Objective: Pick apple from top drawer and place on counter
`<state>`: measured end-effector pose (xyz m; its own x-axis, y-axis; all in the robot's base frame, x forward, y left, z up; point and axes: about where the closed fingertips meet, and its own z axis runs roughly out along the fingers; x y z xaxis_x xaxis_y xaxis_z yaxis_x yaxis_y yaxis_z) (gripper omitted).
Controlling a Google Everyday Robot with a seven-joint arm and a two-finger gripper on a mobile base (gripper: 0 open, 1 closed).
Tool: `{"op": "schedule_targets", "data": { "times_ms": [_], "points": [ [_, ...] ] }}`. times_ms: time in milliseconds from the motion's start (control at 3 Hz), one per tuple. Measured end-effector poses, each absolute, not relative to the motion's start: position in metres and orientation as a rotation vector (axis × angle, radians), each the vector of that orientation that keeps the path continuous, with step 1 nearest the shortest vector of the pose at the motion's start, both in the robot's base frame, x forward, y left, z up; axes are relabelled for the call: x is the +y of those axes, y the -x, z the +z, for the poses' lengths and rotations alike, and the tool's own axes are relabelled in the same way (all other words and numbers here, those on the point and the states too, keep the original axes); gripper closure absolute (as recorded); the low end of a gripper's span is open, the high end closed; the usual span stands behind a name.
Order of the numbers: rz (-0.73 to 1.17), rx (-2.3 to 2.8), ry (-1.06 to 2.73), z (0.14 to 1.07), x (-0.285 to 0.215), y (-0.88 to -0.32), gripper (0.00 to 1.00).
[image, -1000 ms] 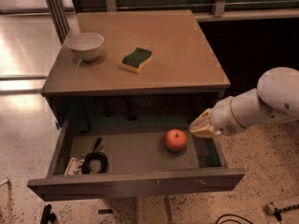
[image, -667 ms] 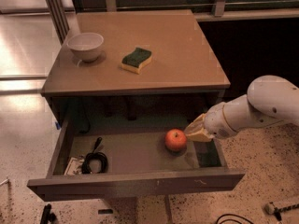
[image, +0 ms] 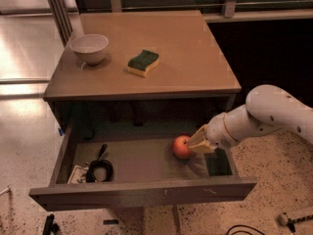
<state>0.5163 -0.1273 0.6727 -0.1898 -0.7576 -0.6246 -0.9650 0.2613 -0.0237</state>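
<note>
The top drawer (image: 146,189) is pulled open below the counter (image: 146,48). The red-orange apple (image: 181,147) lies on the grey-green drawer floor, right of the middle. My gripper (image: 196,142) reaches in from the right on a white arm, and its tan tip is against the apple's right side.
A white bowl (image: 90,48) and a green-and-yellow sponge (image: 143,62) sit on the counter. A coiled black cable (image: 99,169) lies in the drawer's left part. Speckled floor surrounds the table, with a black cable at the bottom right.
The gripper has moved left inside the drawer and now reaches the apple's right side. The apple has stayed where it was.
</note>
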Motion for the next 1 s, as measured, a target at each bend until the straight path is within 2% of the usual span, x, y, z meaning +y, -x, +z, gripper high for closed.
{"op": "schedule_targets", "data": {
  "times_ms": [333, 667, 1000],
  "points": [
    [0.524, 2.013, 1.563, 0.6690, -0.1251, -0.5176, 0.13],
    [0.525, 2.011, 1.565, 0.6682, -0.1243, -0.5179, 0.00],
    [0.539, 1.996, 1.571, 0.6627, -0.1169, -0.5222, 0.00]
  ]
}}
